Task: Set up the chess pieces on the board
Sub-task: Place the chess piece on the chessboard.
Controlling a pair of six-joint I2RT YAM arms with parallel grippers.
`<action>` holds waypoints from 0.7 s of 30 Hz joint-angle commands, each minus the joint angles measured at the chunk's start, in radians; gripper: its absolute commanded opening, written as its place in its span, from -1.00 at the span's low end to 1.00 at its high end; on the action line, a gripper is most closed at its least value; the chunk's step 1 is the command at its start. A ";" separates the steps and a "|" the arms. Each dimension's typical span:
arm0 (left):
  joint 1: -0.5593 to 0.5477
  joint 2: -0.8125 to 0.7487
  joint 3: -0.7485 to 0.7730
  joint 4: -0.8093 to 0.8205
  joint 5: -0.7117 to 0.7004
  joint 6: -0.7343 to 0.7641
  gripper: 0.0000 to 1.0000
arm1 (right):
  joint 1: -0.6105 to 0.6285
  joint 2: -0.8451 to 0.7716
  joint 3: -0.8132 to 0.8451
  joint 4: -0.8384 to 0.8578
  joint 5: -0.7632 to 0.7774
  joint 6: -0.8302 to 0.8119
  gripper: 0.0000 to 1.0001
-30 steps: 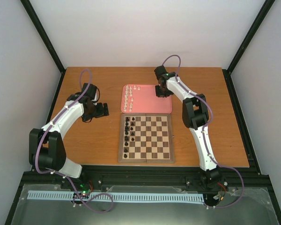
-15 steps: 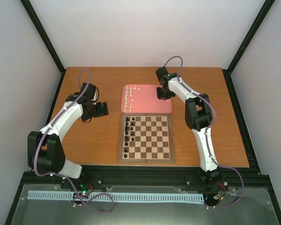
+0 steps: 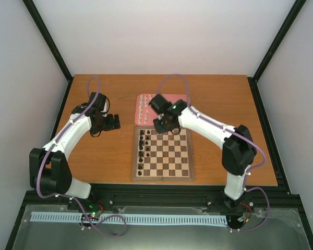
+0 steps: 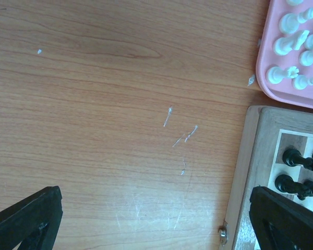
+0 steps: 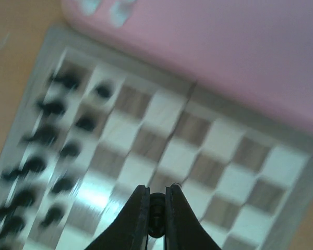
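The board (image 3: 163,152) lies at the table's middle, with black pieces (image 3: 142,151) in its two left columns. White pieces (image 3: 142,107) stand at the left of the pink tray (image 3: 185,122). My right gripper (image 3: 164,124) hovers over the middle of the board's far edge, shut on a black chess piece (image 5: 156,208) that shows between the fingertips in the blurred right wrist view. My left gripper (image 3: 113,122) is open and empty, low over bare table left of the board. In its wrist view the board's corner (image 4: 250,172), black pieces (image 4: 295,159) and white pieces (image 4: 287,47) show at the right.
The pink tray's corner (image 4: 266,78) lies beyond the board in the left wrist view. A metal clasp (image 4: 223,233) sits on the board's left edge. Black frame posts (image 3: 47,41) and white walls bound the table.
My right arm has swung from the pink tray's far right corner leftward and nearer, to above the middle of the board's far edge, carrying a black piece. The left arm has hardly moved.
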 commanded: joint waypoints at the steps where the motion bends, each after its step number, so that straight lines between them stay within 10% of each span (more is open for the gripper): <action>1: 0.003 -0.039 0.013 -0.002 0.016 0.029 0.99 | 0.149 -0.081 -0.139 -0.001 -0.013 0.124 -0.94; 21: 0.003 -0.093 -0.032 0.010 0.016 0.018 1.00 | 0.386 0.010 -0.204 0.157 -0.106 0.153 -0.94</action>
